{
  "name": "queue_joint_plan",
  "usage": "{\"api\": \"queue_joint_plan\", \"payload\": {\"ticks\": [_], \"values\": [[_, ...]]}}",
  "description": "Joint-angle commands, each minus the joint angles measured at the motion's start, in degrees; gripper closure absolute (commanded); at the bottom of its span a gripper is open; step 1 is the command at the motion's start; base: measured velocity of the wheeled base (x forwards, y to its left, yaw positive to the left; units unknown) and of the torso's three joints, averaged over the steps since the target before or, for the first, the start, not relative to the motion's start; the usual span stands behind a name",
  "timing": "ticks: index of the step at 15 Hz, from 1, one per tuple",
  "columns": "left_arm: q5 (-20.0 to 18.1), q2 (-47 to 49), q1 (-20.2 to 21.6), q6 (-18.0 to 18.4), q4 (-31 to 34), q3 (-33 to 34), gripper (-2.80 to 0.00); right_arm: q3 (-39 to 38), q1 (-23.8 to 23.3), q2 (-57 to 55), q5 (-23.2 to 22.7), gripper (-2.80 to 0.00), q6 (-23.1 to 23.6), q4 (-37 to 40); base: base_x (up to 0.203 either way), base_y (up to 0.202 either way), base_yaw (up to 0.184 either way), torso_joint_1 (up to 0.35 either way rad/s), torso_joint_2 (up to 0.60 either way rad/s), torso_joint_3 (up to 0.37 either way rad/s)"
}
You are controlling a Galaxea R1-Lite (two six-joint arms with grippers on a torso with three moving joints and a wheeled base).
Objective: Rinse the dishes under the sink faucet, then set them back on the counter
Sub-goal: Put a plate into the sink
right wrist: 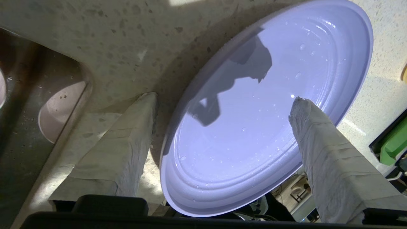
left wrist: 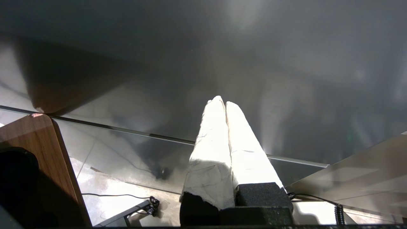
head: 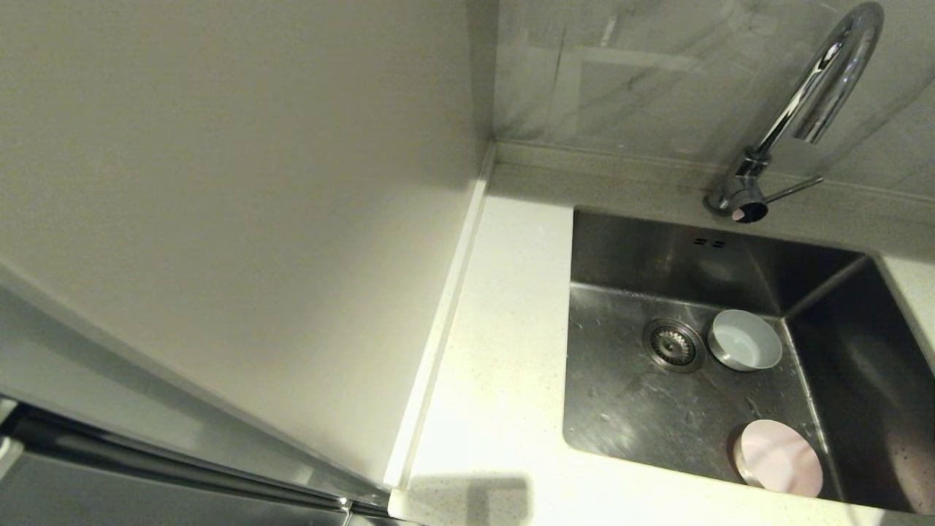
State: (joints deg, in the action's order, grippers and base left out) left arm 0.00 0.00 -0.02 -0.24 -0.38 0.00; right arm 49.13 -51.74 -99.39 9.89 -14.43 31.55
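The lavender plate (right wrist: 254, 111) lies wet on the white counter (right wrist: 105, 41), and its near rim seems to overhang the counter's edge. My right gripper (right wrist: 222, 98) stands open over it: one finger (right wrist: 321, 143) above the plate's face, the other (right wrist: 127, 149) outside its rim on the sink side. In the head view the white mug (head: 745, 340) and the pink bowl (head: 778, 456) sit in the steel sink (head: 635, 409), below the chrome faucet (head: 803, 102). No arm shows in that view. My left gripper (left wrist: 222, 101) is shut, empty and parked away from the sink.
A round drain strainer (head: 672, 345) sits beside the mug. A tall pale panel (head: 219, 183) walls off the counter (head: 504, 351) on the left. A green object (right wrist: 394, 143) lies beyond the plate. The pink bowl (right wrist: 60, 111) also shows in the right wrist view.
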Motion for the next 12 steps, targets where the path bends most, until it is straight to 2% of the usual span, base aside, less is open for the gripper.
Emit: {"api": "queue_joint_plan", "payload": {"ticks": [1, 12], "values": [[0.0, 0.0, 0.0, -0.02, -0.06, 0.17, 0.0, -0.88, 0.15, 0.07, -0.13, -2.8, -0.15, 0.79, 0.0, 0.0, 0.0, 0.0, 0.0, 0.0], [0.0, 0.0, 0.02, -0.02, 0.02, 0.18, 0.0, -1.5, 0.23, 0.78, -0.22, -2.8, 0.35, 1.07, 0.0, 0.0, 0.0, 0.0, 0.0, 0.0]]}}
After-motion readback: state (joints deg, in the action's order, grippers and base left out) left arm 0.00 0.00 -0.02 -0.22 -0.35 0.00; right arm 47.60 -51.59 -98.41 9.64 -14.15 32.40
